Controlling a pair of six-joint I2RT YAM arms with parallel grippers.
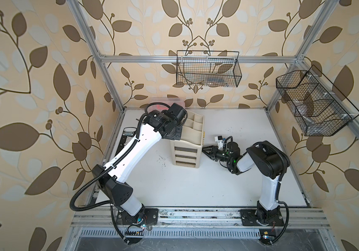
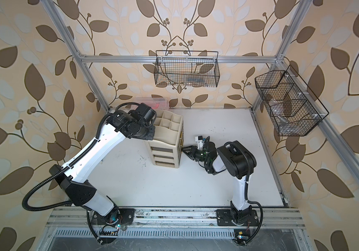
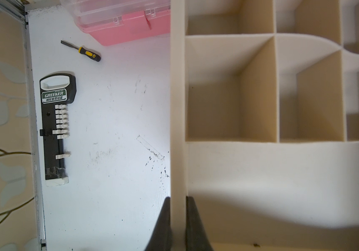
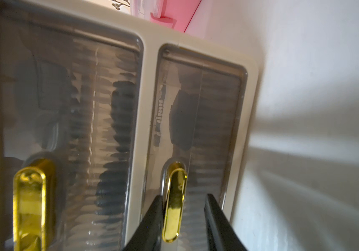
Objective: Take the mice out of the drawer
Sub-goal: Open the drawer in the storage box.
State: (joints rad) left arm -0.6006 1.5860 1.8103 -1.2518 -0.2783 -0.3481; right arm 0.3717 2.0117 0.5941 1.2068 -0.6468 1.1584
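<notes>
A beige drawer organizer (image 1: pixel 187 152) (image 2: pixel 163 150) stands mid-table. My left gripper (image 3: pixel 178 198) is shut on its top side wall (image 3: pixel 177 108), one finger on each face. My right gripper (image 4: pixel 184 196) (image 1: pixel 205 150) is at the organizer's drawer side. Its jaws straddle the gold handle (image 4: pixel 174 195) of a smoky ribbed drawer (image 4: pixel 207 108): one finger touches the handle and the other stands apart, so it is open. The mice show only as dark blurred shapes (image 4: pixel 180 117) behind the drawer fronts. A second drawer (image 4: pixel 65 108) with its own gold handle (image 4: pixel 29 206) lies beside it.
A pink lidded box (image 3: pixel 126 26) sits behind the organizer at the back wall. A yellow-handled screwdriver (image 3: pixel 82 51) and a black socket rack (image 3: pixel 53 128) lie along the table's left edge. Two wire baskets (image 1: pixel 208 69) (image 1: pixel 313 104) hang on the frame.
</notes>
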